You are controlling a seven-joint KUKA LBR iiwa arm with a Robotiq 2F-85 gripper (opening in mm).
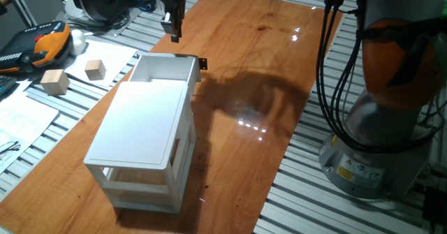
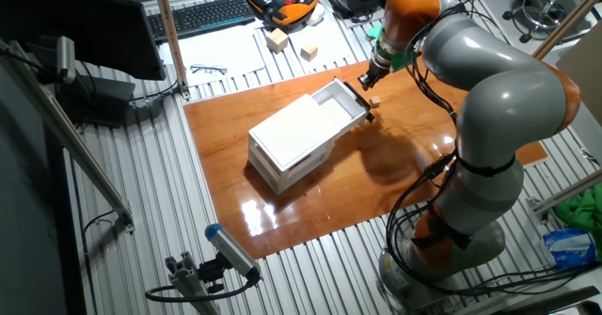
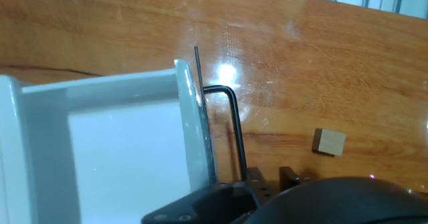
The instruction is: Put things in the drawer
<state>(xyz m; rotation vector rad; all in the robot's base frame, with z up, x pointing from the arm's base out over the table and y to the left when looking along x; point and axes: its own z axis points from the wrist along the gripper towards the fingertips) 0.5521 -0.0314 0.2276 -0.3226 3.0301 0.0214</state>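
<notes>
The drawer stands pulled out and empty. The cube lies on the worktop just beyond the drawer's front, at about 3 o'clock of the handle in the hand view. The claw hovers above the drawer front; it is only slightly open; whether it is closing I cannot tell. To grasp well, centre over the cube and descend straight, pinching two opposite faces. A cube has no long axis; its faces sit slightly skewed to the drawer front.

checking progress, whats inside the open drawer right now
Nothing shows in the drawer: its white floor looks bare in the hand view. The part under the cabinet top is hidden. The tiny cube lies outside on the table.
</notes>
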